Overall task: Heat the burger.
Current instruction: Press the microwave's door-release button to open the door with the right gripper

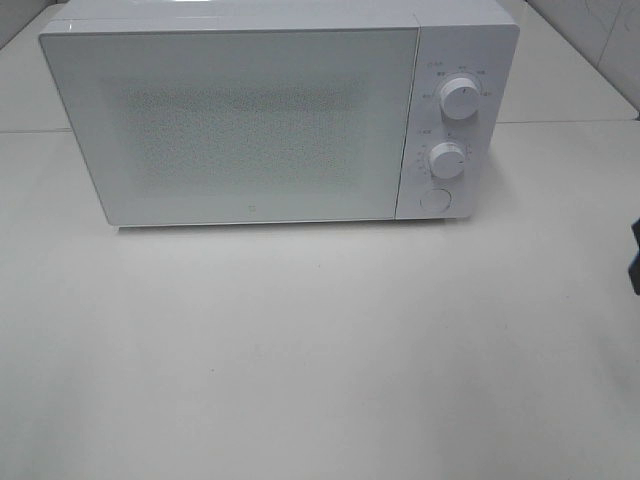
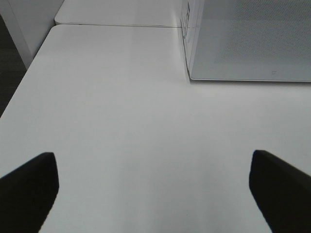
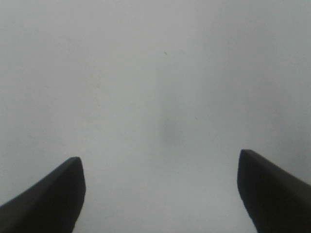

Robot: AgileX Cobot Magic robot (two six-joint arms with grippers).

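The burger is out of view in every frame. A white microwave stands at the back of the table with its door shut; its frosted door also shows in the left wrist view. Two round white knobs sit on its right panel above a round button. My left gripper is open over bare tabletop, in front of the microwave's left corner. My right gripper is open with nothing between its fingers, facing a plain pale surface. A dark part of the right arm shows at the right edge of the high view.
The white table stretches in front of the microwave. Its left edge drops to a dark floor. A seam joins a second white table behind.
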